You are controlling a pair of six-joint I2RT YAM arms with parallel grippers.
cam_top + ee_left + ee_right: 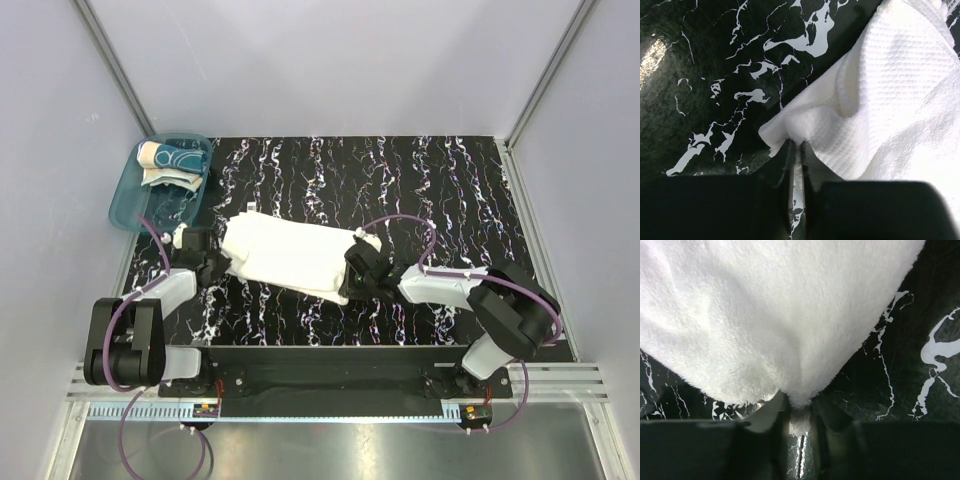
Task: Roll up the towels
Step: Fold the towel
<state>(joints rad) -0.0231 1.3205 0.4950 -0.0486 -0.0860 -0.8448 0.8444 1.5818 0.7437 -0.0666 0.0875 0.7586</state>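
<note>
The large white towel point(290, 255) lies folded and slightly bunched in the middle of the black marbled table point(460, 190). My left gripper point(215, 268) is at the towel's left near corner. In the left wrist view the left gripper point(796, 143) is shut on a pinch of the towel's waffle-textured corner point(890, 90). My right gripper point(357, 272) is at the towel's right near end, and in the right wrist view it point(801, 401) is shut on a fold of the fluffy towel edge point(780, 315). The smaller patterned towel point(172, 160) lies rolled in the teal tub.
The translucent teal tub point(125, 205) stands at the table's back left corner, against the left wall. Grey walls enclose the table on three sides. Bare marbled surface shows right of the towel and behind it.
</note>
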